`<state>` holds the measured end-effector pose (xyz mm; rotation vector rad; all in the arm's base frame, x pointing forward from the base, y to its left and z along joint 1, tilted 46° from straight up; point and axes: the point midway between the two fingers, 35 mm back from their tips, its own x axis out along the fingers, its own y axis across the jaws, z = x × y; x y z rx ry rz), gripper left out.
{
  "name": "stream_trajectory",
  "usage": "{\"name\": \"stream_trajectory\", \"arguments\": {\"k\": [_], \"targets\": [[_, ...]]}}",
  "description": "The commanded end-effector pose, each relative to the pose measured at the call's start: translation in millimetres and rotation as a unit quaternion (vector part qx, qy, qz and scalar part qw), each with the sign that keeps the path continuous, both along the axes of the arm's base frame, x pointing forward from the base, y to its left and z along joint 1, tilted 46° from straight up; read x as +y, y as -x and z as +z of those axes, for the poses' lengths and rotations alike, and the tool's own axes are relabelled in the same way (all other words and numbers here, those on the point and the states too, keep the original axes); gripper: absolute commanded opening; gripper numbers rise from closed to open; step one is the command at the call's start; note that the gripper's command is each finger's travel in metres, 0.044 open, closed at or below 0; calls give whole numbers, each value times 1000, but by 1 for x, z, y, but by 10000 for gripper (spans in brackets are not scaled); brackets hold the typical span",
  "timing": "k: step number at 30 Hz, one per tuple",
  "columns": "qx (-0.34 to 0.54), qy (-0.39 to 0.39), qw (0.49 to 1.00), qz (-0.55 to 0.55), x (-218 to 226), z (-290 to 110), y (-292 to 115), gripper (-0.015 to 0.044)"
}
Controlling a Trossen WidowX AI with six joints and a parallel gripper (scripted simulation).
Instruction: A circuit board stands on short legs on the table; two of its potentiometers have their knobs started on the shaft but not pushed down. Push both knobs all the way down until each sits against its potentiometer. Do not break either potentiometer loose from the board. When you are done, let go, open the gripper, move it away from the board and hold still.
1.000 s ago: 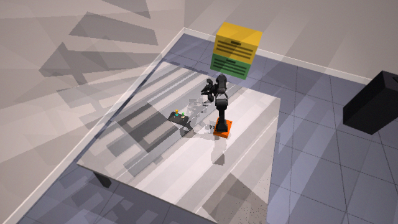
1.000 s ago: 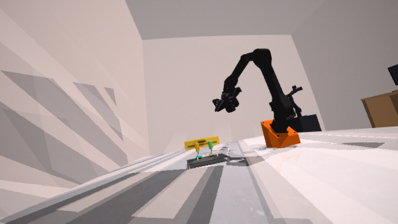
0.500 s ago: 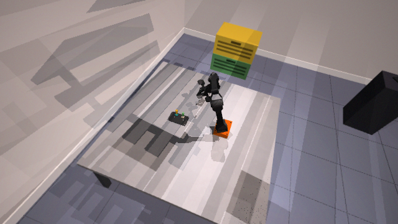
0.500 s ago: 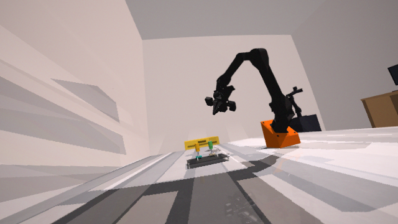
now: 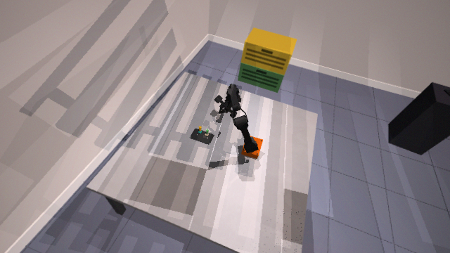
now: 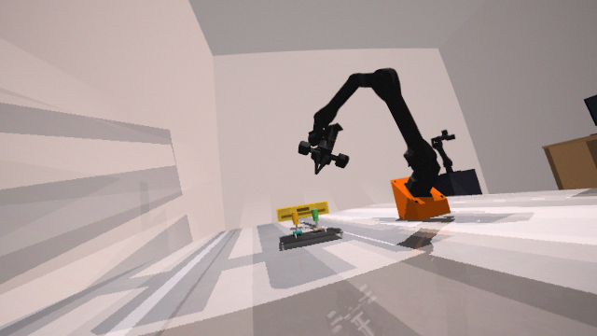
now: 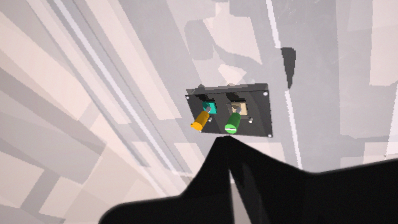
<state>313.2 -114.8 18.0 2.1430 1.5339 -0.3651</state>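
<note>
Gripper (image 7: 230, 142), fingers pressed together and empty, hangs high over the circuit board (image 7: 260, 112) at frame centre. Approach step; next, descend onto the green knob (image 7: 232, 122).

One board (image 7: 229, 111) sitting below the claw (image 6: 319, 169), with two knobs on it: one orange knob (image 7: 200, 121), one green knob (image 7: 232, 122). One table (image 5: 225, 197), two stacked crates (image 5: 267, 60) behind the arm.

Black board (image 7: 257, 112); orange knob (image 7: 200, 121); green knob (image 7: 232, 123).
</note>
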Motion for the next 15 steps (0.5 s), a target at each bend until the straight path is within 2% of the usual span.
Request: {"name": "stream_trajectory", "arguments": {"k": [1,15], "targets": [[-38,28,998,52,9,1,-5,0],[-171,102,954,225,42,6,-20,0]]}}
